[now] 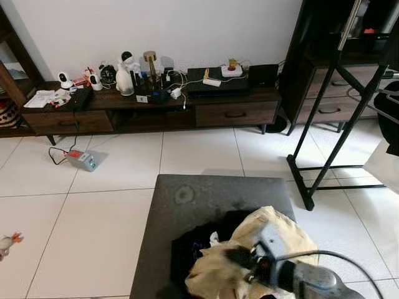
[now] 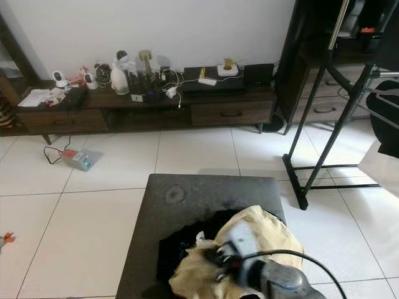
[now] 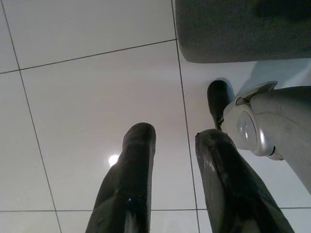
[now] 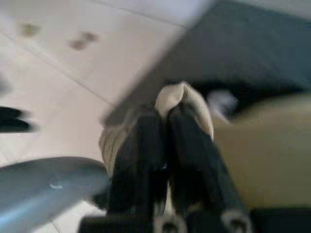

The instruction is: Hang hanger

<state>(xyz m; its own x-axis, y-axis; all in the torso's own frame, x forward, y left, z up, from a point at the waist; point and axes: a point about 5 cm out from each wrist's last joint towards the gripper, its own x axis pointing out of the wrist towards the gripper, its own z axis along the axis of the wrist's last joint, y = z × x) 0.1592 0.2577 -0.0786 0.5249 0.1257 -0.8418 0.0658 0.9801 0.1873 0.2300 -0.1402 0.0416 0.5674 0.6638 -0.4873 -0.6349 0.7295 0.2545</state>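
Beige garment (image 4: 187,104) pinched by right end effector (image 4: 167,114), on ottoman (image 1: 187,199)

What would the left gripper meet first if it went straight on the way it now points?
Most likely the white tiled floor. The left gripper hangs open and points down at bare tile, beside the grey ottoman; nothing lies between, though depth is unclear.

Even indoor light on my head views, wrist feeds uneven

Both eye views read bright and mostly sharp; the white floor tiles (image 1: 112,212) carry soft sheen, and the dark rack (image 1: 324,124) throws a faint shadow. Verticals lean near the frame edges. The right arm (image 1: 299,277) blurs at the bottom. My left wrist view is dim, with one small glare spot (image 3: 113,159) on tile. My right wrist view is heavily motion-blurred, the beige cloth (image 4: 184,104) smeared
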